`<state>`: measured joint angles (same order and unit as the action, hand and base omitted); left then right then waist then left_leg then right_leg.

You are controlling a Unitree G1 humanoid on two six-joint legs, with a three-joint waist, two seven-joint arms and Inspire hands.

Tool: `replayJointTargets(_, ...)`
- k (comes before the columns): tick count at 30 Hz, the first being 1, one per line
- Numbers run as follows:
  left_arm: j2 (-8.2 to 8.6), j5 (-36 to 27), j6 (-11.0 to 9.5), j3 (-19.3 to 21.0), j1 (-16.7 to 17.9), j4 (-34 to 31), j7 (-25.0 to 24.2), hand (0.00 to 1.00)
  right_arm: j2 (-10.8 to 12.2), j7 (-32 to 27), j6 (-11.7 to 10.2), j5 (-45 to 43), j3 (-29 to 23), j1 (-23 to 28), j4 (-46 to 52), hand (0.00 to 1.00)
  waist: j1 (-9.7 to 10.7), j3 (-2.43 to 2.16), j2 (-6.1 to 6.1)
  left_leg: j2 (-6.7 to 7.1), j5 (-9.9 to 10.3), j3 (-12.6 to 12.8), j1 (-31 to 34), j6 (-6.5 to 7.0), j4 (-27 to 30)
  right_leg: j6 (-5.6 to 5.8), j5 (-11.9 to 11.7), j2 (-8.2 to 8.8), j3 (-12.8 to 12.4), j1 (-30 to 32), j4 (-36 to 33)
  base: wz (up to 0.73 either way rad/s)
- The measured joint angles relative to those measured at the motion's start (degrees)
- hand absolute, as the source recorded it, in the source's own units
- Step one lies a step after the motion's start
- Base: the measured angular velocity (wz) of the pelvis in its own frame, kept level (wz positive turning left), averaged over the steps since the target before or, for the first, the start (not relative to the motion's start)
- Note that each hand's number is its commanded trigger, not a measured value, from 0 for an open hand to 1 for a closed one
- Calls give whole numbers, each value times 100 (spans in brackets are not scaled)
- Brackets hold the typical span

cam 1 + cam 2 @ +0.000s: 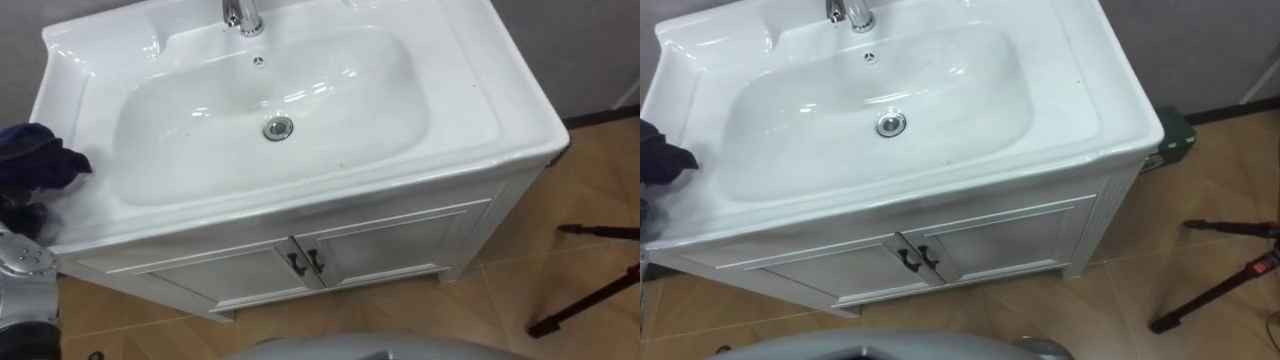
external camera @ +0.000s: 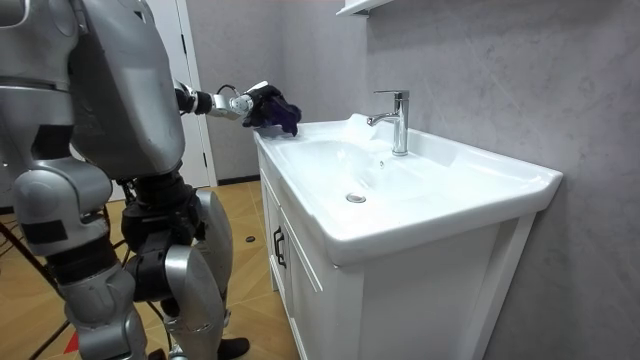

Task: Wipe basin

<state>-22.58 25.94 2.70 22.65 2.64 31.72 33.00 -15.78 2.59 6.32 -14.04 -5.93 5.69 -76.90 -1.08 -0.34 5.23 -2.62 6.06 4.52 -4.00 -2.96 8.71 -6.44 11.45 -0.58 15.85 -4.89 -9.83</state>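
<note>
The white basin [image 1: 330, 90] sits in a white vanity right in front of me, with a metal drain [image 1: 278, 127] in the middle of the bowl and a chrome tap [image 1: 242, 15] at the back. A dark blue cloth [image 1: 35, 160] rests on the basin's left rim. My left hand [image 2: 238, 105] is curled round the cloth [image 2: 272, 110] and holds it at that rim's corner, outside the bowl. In the room view I stand upright, close to the vanity's front.
Under the basin are two white cabinet doors with dark handles [image 1: 305, 262]. Black tripod legs [image 1: 590, 300] lie on the wooden floor at the right. A dark box [image 1: 1175, 135] stands by the vanity's right rear corner. A grey wall runs behind the tap.
</note>
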Motion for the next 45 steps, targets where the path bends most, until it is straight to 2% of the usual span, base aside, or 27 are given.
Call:
replayJointTargets(5,0,0,0,0,0,3,-4,100,0,0,-2,5,-5,-1,1,0,-4,0,6,23,0,7,-4,1,-2,18,6,27,-4,-3,-5,0)
replayJointTargets(6,0,4,0,0,0,3,-5,62,0,0,-9,5,-41,-2,3,0,-4,0,8,25,1,9,-4,1,-4,21,5,30,-4,-3,-5,0)
replayJointTargets(7,0,5,0,0,0,3,-6,11,-2,0,-16,3,-46,-1,3,0,0,0,8,27,1,9,-3,1,-5,22,5,32,-4,-3,-4,0)
replayJointTargets(8,0,5,0,0,0,5,-6,0,-7,0,-28,2,-46,0,3,0,6,0,9,28,1,10,-2,1,-5,24,4,35,-4,-3,-5,0)
replayJointTargets(19,0,6,-2,0,-1,61,-5,0,-22,37,-50,7,-51,15,6,0,119,-1,107,31,3,8,-26,6,-8,30,3,41,-14,-11,-10,0)
replayJointTargets(24,0,96,-14,0,-1,8,-2,0,-17,160,-62,8,-50,10,6,0,206,17,74,30,3,6,-23,6,-7,37,8,43,-15,-7,-13,0)
replayJointTargets(30,0,122,-32,0,-2,-323,14,0,-17,227,-55,1,-52,12,98,0,213,19,4,34,5,13,-17,7,-6,44,12,44,-45,9,-15,-1)
replayJointTargets(45,0,51,-49,0,-2,-372,17,0,-17,245,-13,7,-43,6,141,0,220,14,-6,38,11,6,-22,14,-6,42,12,44,-92,13,5,-2)
